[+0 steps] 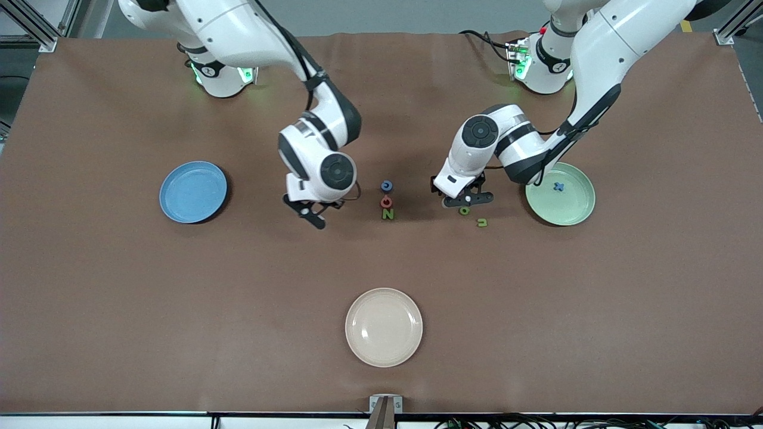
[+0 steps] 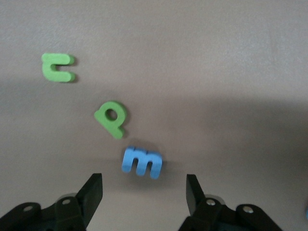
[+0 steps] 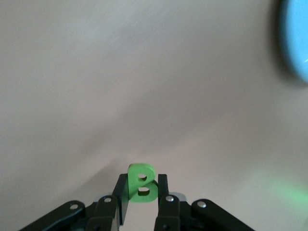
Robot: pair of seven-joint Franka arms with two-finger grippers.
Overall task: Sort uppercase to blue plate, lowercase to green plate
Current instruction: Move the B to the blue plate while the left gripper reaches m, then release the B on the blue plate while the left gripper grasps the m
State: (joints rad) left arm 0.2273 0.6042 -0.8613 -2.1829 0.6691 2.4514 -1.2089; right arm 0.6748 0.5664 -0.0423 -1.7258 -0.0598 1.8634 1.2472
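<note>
My right gripper (image 3: 143,186) is shut on a green B (image 3: 142,183), which stands upright between its fingers. It hangs (image 1: 311,213) over the table between the blue plate (image 1: 193,192) and a short row of uppercase letters: blue G (image 1: 387,186), red Q (image 1: 386,202), green N (image 1: 388,214). My left gripper (image 2: 144,192) is open and low over the table, with a blue m (image 2: 141,161) lying just ahead of its fingertips. Beside the m lie a green p (image 2: 112,117) and a green u (image 2: 58,67). A blue t (image 1: 558,186) lies in the green plate (image 1: 575,208).
A cream plate (image 1: 384,327) sits nearer to the front camera, in line with the letter row. The blue plate's rim (image 3: 296,38) shows at the edge of the right wrist view. The left arm's forearm crosses over the green plate's edge.
</note>
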